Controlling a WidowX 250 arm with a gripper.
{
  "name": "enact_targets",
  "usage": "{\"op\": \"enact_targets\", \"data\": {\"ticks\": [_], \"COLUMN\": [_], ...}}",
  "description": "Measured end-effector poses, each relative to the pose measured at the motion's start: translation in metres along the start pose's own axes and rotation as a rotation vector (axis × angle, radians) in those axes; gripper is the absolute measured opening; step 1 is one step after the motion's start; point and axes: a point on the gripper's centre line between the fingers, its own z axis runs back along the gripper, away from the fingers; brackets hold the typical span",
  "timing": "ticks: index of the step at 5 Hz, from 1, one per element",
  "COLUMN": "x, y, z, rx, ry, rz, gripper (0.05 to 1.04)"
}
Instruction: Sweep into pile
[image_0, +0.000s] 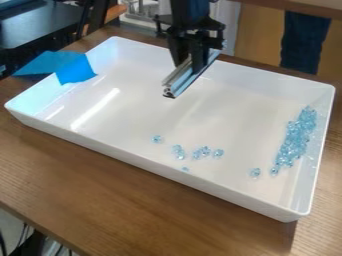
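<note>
The black gripper (190, 60) hangs over the far side of the white tray (220, 180), shut on a metal bar (190, 74) with a blue stripe, which is held slantwise above the tray floor. Many light blue clear beads (294, 140) lie in a long heap along the tray's right wall. Several loose beads (202, 152) are scattered nearer the tray's front wall, apart from the bar. A single bead (256, 172) rests to the left of the heap's lower end.
Blue tape (75, 70) covers part of the tray's left rim. The tray's raised walls stand all around on a wooden table (133, 200). A dark table (40, 30) is at the back left.
</note>
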Motion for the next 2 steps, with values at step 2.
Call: {"op": "enact_targets", "data": {"ticks": [2], "x": [-0.04], "y": [0.028], "z": [-0.021], "rx": [0.107], "ry": [0.116], "rz": [0.052], "gripper": [0.354]}}
